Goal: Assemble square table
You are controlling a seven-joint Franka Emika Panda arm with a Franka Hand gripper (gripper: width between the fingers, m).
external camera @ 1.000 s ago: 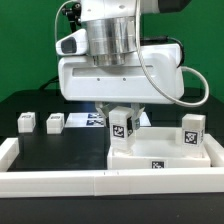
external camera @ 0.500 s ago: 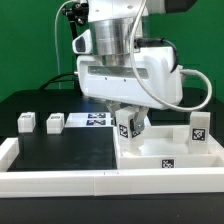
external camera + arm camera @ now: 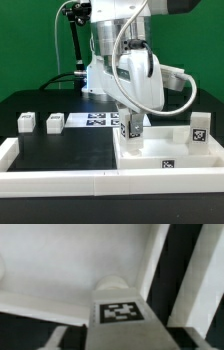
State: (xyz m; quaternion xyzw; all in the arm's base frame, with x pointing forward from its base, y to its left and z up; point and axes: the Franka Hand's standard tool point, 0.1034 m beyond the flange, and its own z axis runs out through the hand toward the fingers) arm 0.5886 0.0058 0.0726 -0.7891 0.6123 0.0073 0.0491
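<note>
Closest in, the long white rail (image 3: pixel 60 182) edges the black surface (image 3: pixel 60 150), and the square tabletop (image 3: pixel 165 152) lies just behind it, apparently butted against it, most likely so it cannot slide while posts go in. Its rimmed face seems to be up, which suits fitting legs. On to the action: the gripper (image 3: pixel 131 118) hangs low over the near post (image 3: pixel 128 131), which stands upright at the slab's side on the exterior view's left. The wrist view looks along that post's tagged face (image 3: pixel 120 308) toward the white recess (image 3: pixel 60 263). Clamped or let go? Still clamped. A second post (image 3: pixel 200 128) stands upright on the slab's far side, on the exterior view's right, seemingly seated. Further back, two loose posts (image 3: pixel 26 122) (image 3: pixel 53 122) wait well apart from the slab, beside the marker board (image 3: pixel 92 120). Behind it all, a green backdrop (image 3: pixel 30 40) and dark cabling
</note>
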